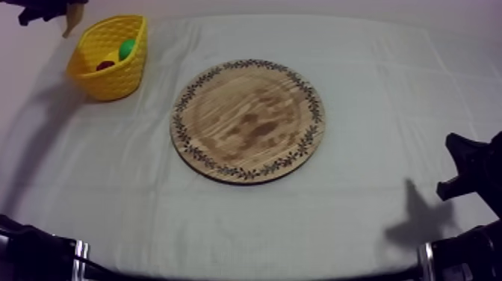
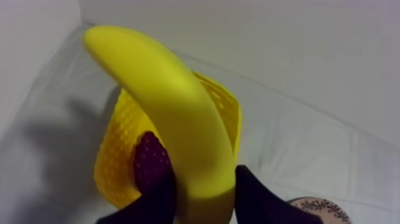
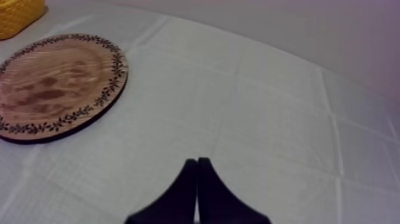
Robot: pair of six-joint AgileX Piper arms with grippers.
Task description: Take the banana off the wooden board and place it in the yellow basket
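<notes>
Nearest, well apart from the yellow basket (image 1: 112,84) and across the table from it, the right gripper (image 3: 197,164) sits low over the grey-white cloth (image 1: 358,217). Its two black fingers are pressed together into a narrow wedge with nothing between them, and it looks to have no part in this step.

Closer to the basket, on its near right side, the wooden board (image 1: 246,119) lies flat and bare, so the pick-up half of the job looks done.

The basket itself stands upright and holds a small red fruit (image 1: 105,66) and a green fruit (image 1: 128,48), probably the pear.

Farthest off, just past the basket's far rim and above it, the left gripper (image 2: 199,199) is clenched on the banana (image 2: 172,113). It grips the fruit by one end, and the rest curves up and away from the fingers. From the left wrist view, the basket's weave lies right behind and below the fruit.

What is left, I would say, is the last bit. The banana must come in over the basket's opening, go down a little, and be let go beside the fruit already inside.
</notes>
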